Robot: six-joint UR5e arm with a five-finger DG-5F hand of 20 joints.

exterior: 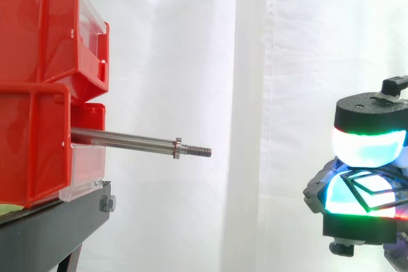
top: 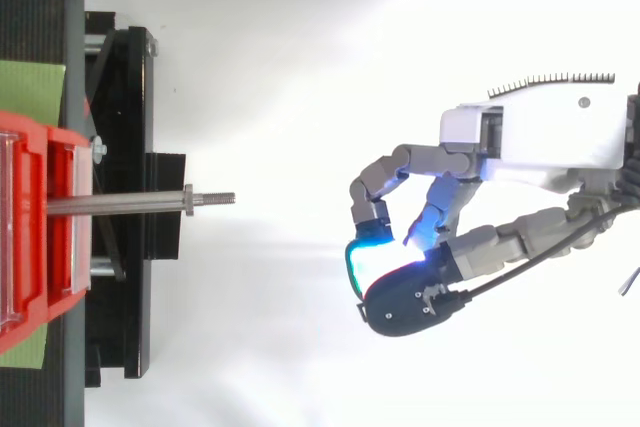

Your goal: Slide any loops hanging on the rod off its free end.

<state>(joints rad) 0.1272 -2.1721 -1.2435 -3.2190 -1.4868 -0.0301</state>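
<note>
Well apart from the rod [exterior: 127, 139], the hand [top: 520, 137] hangs at the right, fingers curled inward and holding thin black loops. The rod juts level from stacked red bins [exterior: 38, 49] on a black stand [exterior: 51, 227], with a nut [exterior: 178, 148] near its threaded free end.

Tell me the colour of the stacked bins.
The stacked bins are red, best seen in the side view.
</note>
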